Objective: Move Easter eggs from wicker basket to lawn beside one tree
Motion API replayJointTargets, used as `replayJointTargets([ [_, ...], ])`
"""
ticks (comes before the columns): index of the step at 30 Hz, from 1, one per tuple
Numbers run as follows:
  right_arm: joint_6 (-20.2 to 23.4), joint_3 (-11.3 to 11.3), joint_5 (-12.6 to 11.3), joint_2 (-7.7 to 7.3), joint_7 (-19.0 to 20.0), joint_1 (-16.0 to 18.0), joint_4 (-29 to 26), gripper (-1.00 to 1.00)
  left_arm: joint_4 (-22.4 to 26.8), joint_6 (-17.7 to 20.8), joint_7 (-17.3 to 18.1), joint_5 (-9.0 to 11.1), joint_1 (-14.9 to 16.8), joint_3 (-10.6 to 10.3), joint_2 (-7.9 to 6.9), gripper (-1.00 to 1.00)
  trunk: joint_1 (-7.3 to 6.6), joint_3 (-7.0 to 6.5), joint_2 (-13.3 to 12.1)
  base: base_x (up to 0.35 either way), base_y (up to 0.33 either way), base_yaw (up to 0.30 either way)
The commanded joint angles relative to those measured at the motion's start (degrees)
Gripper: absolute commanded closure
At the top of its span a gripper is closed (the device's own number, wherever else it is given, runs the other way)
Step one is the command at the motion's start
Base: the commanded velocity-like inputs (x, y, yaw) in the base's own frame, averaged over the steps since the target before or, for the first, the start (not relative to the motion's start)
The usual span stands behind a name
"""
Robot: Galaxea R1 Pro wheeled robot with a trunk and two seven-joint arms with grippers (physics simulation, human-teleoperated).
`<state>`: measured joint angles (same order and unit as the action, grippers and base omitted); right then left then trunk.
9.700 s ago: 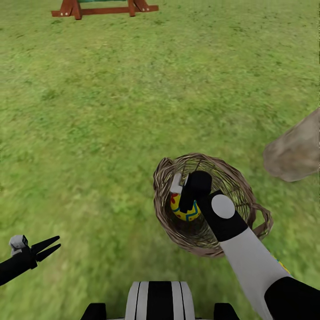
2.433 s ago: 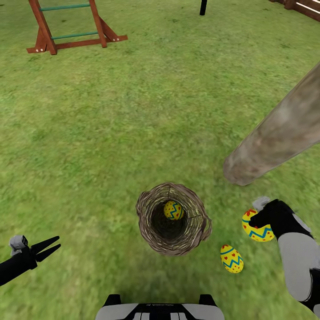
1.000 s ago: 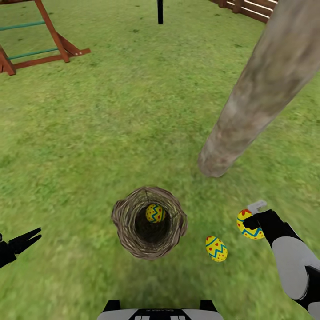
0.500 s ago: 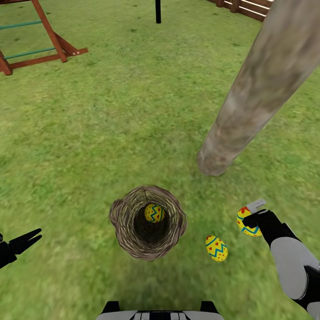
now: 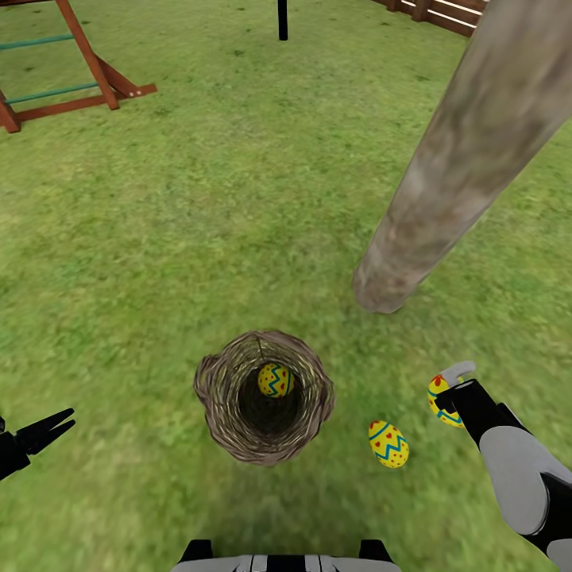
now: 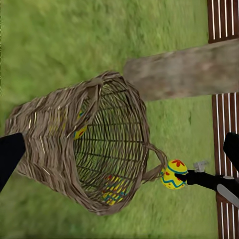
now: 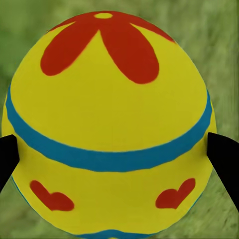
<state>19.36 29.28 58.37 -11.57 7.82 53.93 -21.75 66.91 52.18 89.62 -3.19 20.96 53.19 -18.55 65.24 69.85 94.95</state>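
Note:
The brown wicker basket (image 5: pixel 230 413) stands upright on the lawn (image 5: pixel 199 222) with one yellow Easter egg (image 5: pixel 276 380) inside. A second egg (image 5: pixel 388 443) lies on the grass to its right. Further right, my right gripper (image 5: pixel 446 387) is shut on the third egg (image 5: pixel 435 401), low over the grass near the foot of the pale tree trunk (image 5: pixel 445 183). The right wrist view shows that egg (image 7: pixel 109 124) close up between dark fingertips (image 7: pixel 224 159). My left gripper (image 5: pixel 44 431) hangs open at the far left, away from the basket (image 6: pixel 55 144).
A red-brown wooden play set (image 5: pixel 71 71) stands at the far left. A dark post (image 5: pixel 282 20) and a slatted wooden fence (image 5: pixel 429 12) line the back. Open grass lies between the basket and the trunk.
My right gripper earlier gripped an egg inside the basket; it now holds one to the right, by the trunk. The camera has shifted. In the last second the gripper sank slightly.

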Motion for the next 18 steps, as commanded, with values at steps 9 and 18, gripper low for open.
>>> replayJointTargets([
  [9,-0.02,0.40,0.61,0.06,0.35,0.03,-0.10,1.00,0.04,0.55,0.38,-0.42,0.04,0.07,0.00,-1.00,1.98,1.65,3.64,0.000,0.000,0.000],
  [18,-0.02,0.43,0.61,0.04,0.35,0.03,-0.13,1.00,0.02,0.55,0.38,-0.50,0.04,0.07,0.09,-1.00,3.96,3.26,7.25,0.000,0.000,0.000],
])
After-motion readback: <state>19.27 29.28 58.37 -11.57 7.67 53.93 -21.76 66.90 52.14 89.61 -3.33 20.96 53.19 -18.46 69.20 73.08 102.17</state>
